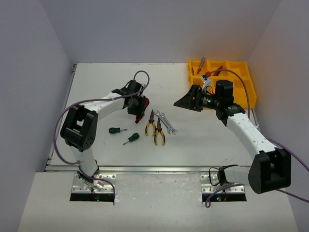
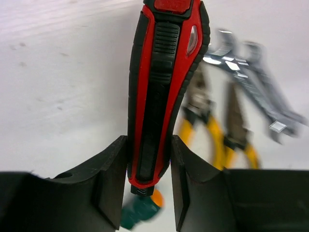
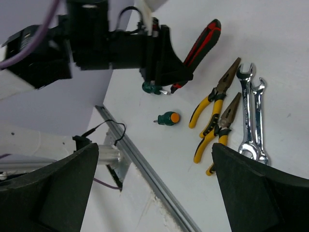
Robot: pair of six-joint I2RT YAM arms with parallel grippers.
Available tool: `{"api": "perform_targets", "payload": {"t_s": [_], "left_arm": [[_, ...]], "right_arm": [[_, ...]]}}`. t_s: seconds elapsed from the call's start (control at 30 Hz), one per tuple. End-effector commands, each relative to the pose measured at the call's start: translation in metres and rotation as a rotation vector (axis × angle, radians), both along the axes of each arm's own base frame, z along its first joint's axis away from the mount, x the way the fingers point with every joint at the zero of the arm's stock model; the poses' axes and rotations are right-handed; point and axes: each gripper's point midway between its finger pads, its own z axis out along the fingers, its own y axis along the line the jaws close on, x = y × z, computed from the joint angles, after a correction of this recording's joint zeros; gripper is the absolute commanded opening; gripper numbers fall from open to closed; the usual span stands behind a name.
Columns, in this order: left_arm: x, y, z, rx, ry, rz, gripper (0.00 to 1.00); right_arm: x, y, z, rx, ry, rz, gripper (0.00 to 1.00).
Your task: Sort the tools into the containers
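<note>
My left gripper is shut on the red-and-black handled cutters, which it holds off the table; the handle stands between its fingers. The cutters also show in the right wrist view. Two yellow-black pliers and two silver wrenches lie just right of it. Two green screwdrivers lie nearer the front. My right gripper is open and empty above the table, left of the yellow tray. The tray holds a blue-red screwdriver and a red-handled tool.
The metal rail of the table's front edge runs below my right gripper. White walls close the table on the left, back and right. The purple cable of the right arm arcs over the tray.
</note>
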Motion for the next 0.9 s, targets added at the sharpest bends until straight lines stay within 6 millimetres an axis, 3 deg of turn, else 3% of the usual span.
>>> {"api": "perform_targets", "payload": {"t_s": [0.0,0.1,0.17,0.23,0.4,0.5,0.53,0.6,0.67,0.73,0.8,0.87], "left_arm": [[-0.008,-0.075,0.120,-0.462,-0.273,-0.140,0.00],[-0.030,-0.097,0.158,-0.636,-0.326,-0.200,0.00],[-0.045,-0.106,0.162,-0.693,-0.325,-0.226,0.00],[-0.052,-0.115,0.179,-0.754,-0.370,-0.266,0.00],[-0.070,-0.128,0.191,-0.793,-0.380,-0.326,0.00],[-0.075,-0.130,0.191,-0.800,-0.377,-0.342,0.00],[-0.076,-0.130,0.190,-0.799,-0.375,-0.341,0.00],[-0.077,-0.129,0.189,-0.797,-0.374,-0.341,0.00],[-0.073,-0.125,0.185,-0.777,-0.384,-0.316,0.05],[-0.068,-0.120,0.182,-0.744,-0.402,-0.282,0.48],[-0.059,-0.109,0.181,-0.678,-0.430,-0.222,1.00],[-0.050,-0.080,0.162,-0.514,-0.417,-0.087,1.00]], "right_arm": [[0.012,0.032,0.023,0.080,-0.029,-0.026,0.99],[0.023,0.047,0.015,0.054,0.038,-0.138,0.98],[0.039,0.046,0.008,0.057,0.060,-0.231,0.89],[0.044,0.050,0.007,0.047,0.059,-0.263,0.80],[0.046,0.074,0.008,0.010,0.039,-0.231,0.75],[0.047,0.081,0.007,-0.003,0.028,-0.225,0.65],[0.047,0.082,0.006,-0.006,0.022,-0.227,0.59],[0.048,0.084,0.003,-0.009,0.019,-0.226,0.24],[0.046,0.088,0.001,-0.010,0.023,-0.209,0.00],[0.045,0.091,-0.002,-0.017,0.029,-0.189,0.00],[0.052,0.088,0.001,-0.041,0.013,-0.202,0.00],[0.065,0.073,0.000,-0.110,0.007,-0.238,0.00]]}}
